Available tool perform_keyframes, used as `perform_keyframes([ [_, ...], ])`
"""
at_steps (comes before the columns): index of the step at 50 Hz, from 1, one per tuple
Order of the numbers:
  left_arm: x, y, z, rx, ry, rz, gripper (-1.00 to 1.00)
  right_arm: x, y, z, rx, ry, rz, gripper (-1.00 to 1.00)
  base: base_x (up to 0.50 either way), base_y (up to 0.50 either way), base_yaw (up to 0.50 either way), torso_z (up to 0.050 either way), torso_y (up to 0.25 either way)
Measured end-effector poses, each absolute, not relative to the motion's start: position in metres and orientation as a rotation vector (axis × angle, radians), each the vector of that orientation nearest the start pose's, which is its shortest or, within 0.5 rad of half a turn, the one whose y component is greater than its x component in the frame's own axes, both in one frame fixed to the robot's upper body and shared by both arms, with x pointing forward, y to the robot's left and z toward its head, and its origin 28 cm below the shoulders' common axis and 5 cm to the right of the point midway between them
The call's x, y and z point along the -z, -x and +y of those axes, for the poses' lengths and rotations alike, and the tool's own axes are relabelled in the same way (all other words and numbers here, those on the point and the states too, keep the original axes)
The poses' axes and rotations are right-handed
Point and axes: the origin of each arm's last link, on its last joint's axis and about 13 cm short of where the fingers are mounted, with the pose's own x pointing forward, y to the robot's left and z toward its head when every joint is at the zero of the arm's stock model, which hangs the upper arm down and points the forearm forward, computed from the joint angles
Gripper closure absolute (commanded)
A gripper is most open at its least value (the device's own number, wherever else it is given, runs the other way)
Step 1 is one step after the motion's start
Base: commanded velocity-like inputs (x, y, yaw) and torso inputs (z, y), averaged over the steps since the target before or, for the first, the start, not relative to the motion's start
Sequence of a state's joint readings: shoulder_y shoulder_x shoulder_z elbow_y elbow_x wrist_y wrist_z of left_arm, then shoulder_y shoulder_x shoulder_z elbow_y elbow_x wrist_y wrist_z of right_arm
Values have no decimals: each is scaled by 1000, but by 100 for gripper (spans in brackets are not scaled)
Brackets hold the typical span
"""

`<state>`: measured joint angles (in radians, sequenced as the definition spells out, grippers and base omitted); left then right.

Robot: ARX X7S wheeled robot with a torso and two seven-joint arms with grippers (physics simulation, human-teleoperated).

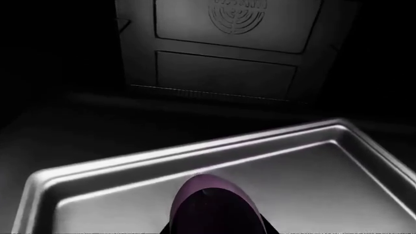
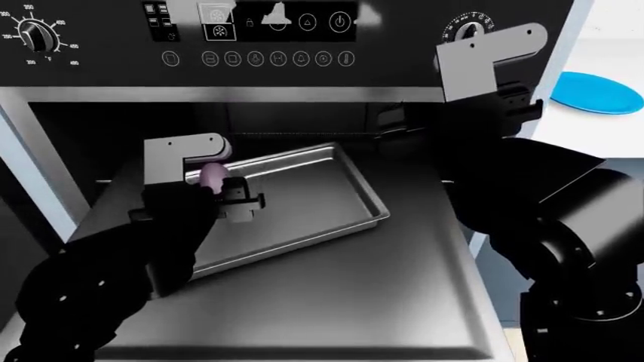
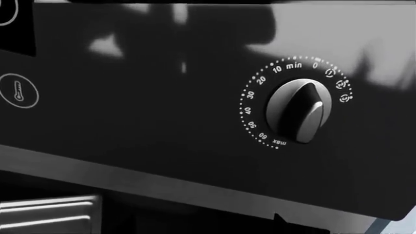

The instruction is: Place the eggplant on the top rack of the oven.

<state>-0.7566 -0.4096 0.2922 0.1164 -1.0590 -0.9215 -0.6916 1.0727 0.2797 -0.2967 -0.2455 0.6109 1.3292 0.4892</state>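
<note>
The eggplant (image 2: 213, 175) is held in my left gripper (image 2: 225, 191), its pale lilac end sticking out towards the oven. In the left wrist view the eggplant (image 1: 206, 197) fills the space between the jaws, just above the top rack (image 1: 338, 170). The top rack (image 2: 337, 200), a silver tray, is pulled out of the oven (image 2: 262, 56) over the lowered door; the gripper hangs over its left part. My right gripper (image 2: 399, 130) is raised at the cavity's upper right, below the control strip; its jaws are too dark to read.
The wide grey door (image 2: 382, 302) lies open flat in front of me. A timer knob (image 3: 300, 112) is close to the right wrist. A blue plate (image 2: 599, 92) sits on the counter at the right. The cavity's back wall with an embossed emblem (image 1: 237, 17) is behind the tray.
</note>
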Motion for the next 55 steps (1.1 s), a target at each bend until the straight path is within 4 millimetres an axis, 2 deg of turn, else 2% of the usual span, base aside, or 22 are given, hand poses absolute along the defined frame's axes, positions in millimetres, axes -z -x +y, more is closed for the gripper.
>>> perform_keyframes([
  [18, -178, -298, 212, 11, 112, 326, 100, -264, -308, -90, 12, 247, 100, -100, 0, 0, 0, 0, 1],
  [19, -178, -298, 212, 12, 113, 326, -100, -264, -308, -90, 12, 247, 100, -100, 0, 0, 0, 0, 0],
  [35, -184, -296, 211, 16, 121, 311, -100, -264, -308, -91, 12, 246, 99, -100, 0, 0, 0, 0, 0],
  [55, -214, -281, 206, 45, 120, 225, -100, -265, -305, -92, 10, 244, 95, -100, 0, 0, 0, 0, 0],
])
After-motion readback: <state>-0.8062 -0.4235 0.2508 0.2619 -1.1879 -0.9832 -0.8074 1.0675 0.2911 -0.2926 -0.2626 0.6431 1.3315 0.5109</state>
